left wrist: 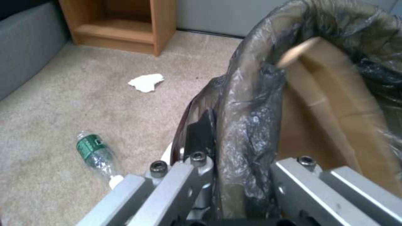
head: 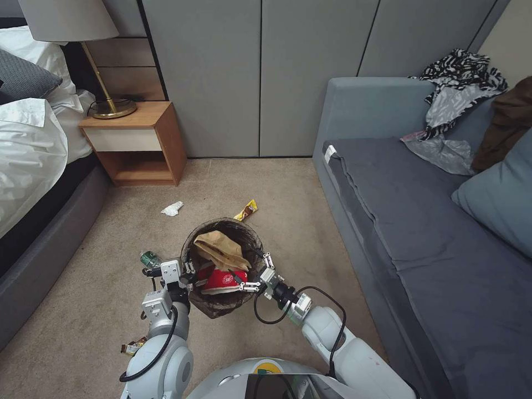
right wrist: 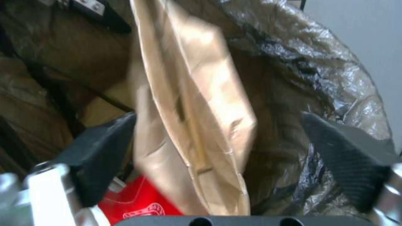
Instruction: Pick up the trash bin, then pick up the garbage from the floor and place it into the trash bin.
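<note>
Head view has the left gripper (head: pixel 187 275) clamped on the rim of the small round bin lined with a dark brown-black plastic bag (head: pixel 252 235), one finger inside, one outside. Right gripper (head: pixel 256 272) is over the bin's opposite rim, fingers spread wide, empty. Between them a tan crumpled paper bag (head: pixel 221 249) sits on a red-and-white wrapper (head: pixel 221 279) inside. Outside the left gripper, on the beige carpet (head: pixel 83 299), lies a small green-labelled clear bottle (head: pixel 149 259); beyond it a white crumpled tissue (head: pixel 172 208) and a yellow snack packet (head: pixel 246 210)
</note>
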Available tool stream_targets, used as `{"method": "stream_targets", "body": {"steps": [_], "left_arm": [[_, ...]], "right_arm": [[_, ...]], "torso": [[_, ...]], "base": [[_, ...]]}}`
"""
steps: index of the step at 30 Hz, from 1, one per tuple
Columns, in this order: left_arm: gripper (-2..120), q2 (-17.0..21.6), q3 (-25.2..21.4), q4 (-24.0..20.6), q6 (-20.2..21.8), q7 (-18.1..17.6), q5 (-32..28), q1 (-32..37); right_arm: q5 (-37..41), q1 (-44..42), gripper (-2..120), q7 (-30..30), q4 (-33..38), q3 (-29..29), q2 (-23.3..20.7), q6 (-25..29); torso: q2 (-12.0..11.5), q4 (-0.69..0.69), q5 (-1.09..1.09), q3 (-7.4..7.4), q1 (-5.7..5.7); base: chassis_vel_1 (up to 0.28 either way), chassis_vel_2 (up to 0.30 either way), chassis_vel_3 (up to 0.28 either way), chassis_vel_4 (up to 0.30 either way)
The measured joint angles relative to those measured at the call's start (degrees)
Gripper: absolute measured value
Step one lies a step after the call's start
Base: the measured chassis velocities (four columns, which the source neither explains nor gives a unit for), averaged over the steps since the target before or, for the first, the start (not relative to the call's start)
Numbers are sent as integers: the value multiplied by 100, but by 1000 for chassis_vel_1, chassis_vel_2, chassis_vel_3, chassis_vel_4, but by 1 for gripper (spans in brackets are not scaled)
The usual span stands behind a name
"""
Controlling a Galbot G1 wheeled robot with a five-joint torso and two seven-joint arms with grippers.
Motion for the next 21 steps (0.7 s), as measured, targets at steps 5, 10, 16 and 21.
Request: {"method": "stream_targets", "body": {"steps": [5,10,16,21], "left_arm": [[3,-7,-29,45,-1,-2,-6,-26],[3,-12,-39,96,-5,-2,-7,-48],[3,-16,-39,128,-5,-17,-18,-77],[3,-16,-37,136,35,-61,-86,-91]], "right_arm": [[-27,-79,100,-34,115,37,-32,17],[-50,-173,100,-58,273,90,-59,25],[-68,-268,100,-80,388,133,-87,35],[-79,-311,100,-86,445,158,-106,49]], "torso": [[0,0,0,0,0],[0,0,0,0,0],[0,0,0,0,0],[0,0,0,0,0]], "base": [[0,0,0,0],[0,0,0,0],[0,0,0,0],[0,0,0,0]]}}
